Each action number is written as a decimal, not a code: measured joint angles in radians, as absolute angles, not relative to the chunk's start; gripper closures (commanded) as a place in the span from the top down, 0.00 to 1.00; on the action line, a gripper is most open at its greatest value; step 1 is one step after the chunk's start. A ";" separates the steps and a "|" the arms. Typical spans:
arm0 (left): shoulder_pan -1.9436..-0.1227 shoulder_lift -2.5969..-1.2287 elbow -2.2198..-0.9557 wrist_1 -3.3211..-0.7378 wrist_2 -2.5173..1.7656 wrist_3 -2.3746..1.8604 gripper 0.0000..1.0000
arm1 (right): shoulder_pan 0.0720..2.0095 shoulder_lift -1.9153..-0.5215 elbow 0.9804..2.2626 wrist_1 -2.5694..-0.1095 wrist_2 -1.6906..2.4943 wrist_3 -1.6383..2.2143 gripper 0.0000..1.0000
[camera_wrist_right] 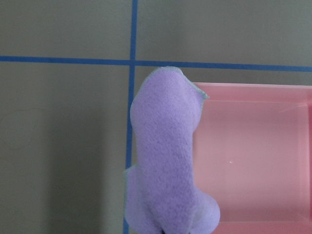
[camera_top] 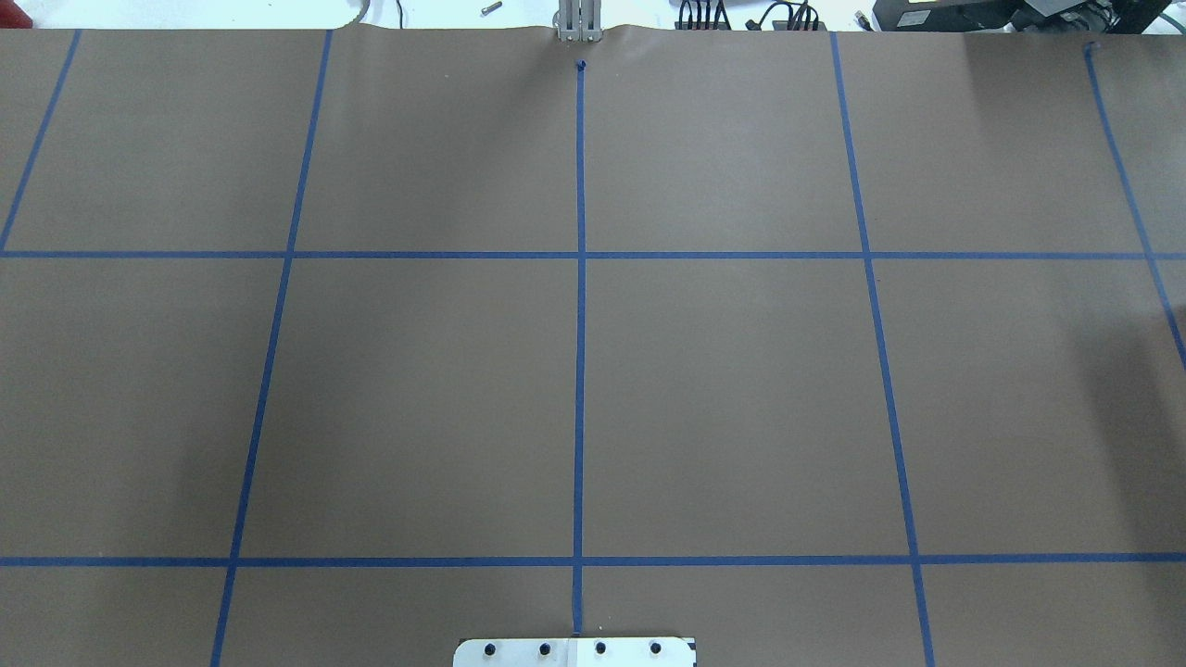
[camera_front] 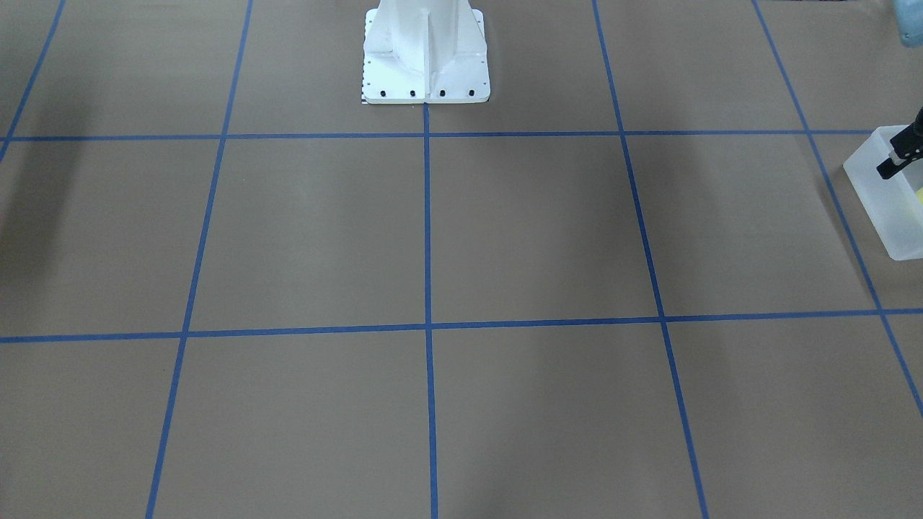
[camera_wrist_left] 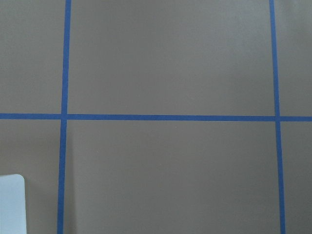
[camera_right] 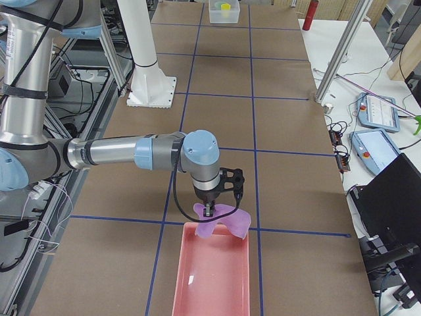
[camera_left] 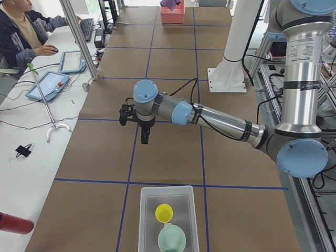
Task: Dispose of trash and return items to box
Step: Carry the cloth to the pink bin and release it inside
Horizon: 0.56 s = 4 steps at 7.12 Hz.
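Note:
The frosted box [camera_left: 145,220] stands at the near table end, with the yellow cup [camera_left: 164,212] and the mint bowl [camera_left: 171,239] inside it. The box also shows at the right edge of the front view [camera_front: 890,216] and far off in the right side view [camera_right: 224,14]. My left gripper [camera_left: 144,139] hangs above the table beyond the box; I cannot tell if it is open. My right gripper [camera_right: 208,210] is shut on the purple cloth [camera_right: 225,221], which hangs over the far end of the pink tray [camera_right: 210,283]. The cloth [camera_wrist_right: 165,156] covers part of the tray's far rim [camera_wrist_right: 253,90].
The white robot pedestal [camera_front: 425,65] stands at the table's robot-side edge. An operator [camera_left: 21,31] sits at a side desk with tablets. A red bottle [camera_left: 13,223] lies on that desk. A metal frame post [camera_left: 79,37] stands by the table edge.

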<state>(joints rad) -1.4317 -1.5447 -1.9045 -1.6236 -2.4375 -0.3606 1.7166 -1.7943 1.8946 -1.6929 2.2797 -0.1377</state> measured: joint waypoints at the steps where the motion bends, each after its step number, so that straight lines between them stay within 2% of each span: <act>1: -1.432 -1.539 -1.907 -1.628 -2.437 -0.361 0.98 | 1.732 -1.792 1.834 -1.688 2.272 -0.191 0.00; 4: -1.431 -1.489 -1.906 -1.698 -2.437 -0.363 0.98 | 1.741 -1.783 1.644 -1.587 2.267 -0.254 0.00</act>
<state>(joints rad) -1.4313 -1.4893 -1.9060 -1.6984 -2.4372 -0.3630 1.7405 -1.7833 1.6445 -1.5872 2.2674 -0.2538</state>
